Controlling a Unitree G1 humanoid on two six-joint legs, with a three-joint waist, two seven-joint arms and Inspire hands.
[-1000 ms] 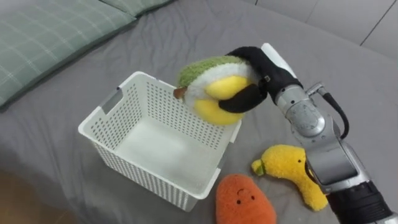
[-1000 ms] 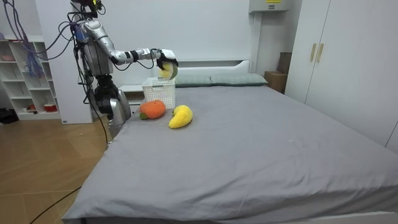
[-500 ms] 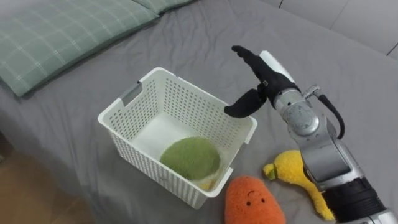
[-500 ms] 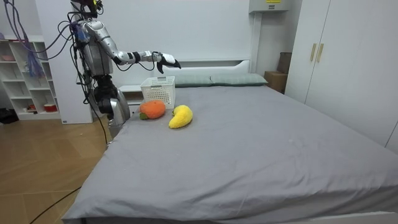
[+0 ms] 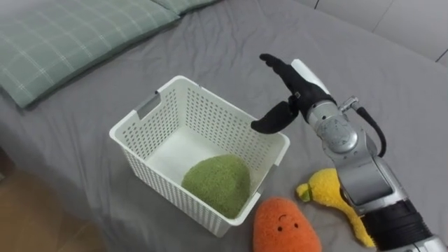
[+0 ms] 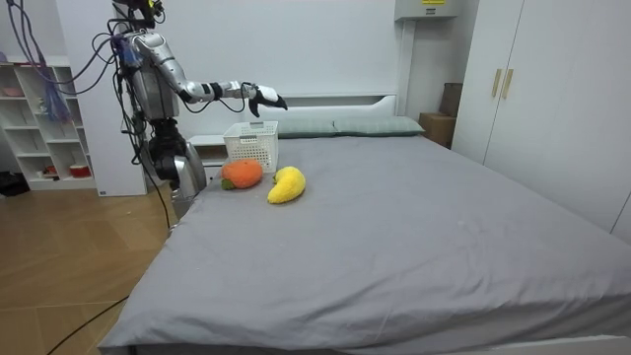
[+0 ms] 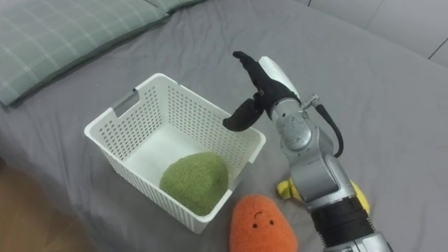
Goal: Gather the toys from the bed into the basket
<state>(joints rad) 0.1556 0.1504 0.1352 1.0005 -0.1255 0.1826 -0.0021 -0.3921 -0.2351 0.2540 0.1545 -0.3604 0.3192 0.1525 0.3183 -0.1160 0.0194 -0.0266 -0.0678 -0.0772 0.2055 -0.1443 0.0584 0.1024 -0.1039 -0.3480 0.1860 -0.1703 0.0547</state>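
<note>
Hanging open above the far right rim of the white basket, the right hand holds nothing — its fingers are spread apart, thumb curved down toward the basket's wall without touching it. The green plush toy already lies inside the basket, against the near wall. Two toys are left on the grey bed: an orange toy just beside the basket's near corner, and a yellow toy next to it, partly under the robot's forearm.

The step in hand looks like clearing the basket and going for the next toy. The hand would do well to lift straight away from the rim first; the basket seems light and a catch on its edge could tip it. The yellow toy sits closest to this arm, so it is the likely pick — the fingers should close across its narrow width, not along its length.

The yellow toy's long axis runs from its small end, near the basket's corner, away toward the lower right of the eye view. The orange toy shows its face upward, its narrower top pointing at the basket. The green toy is a rounded mound, green side up; its long axis cannot be told.
</note>
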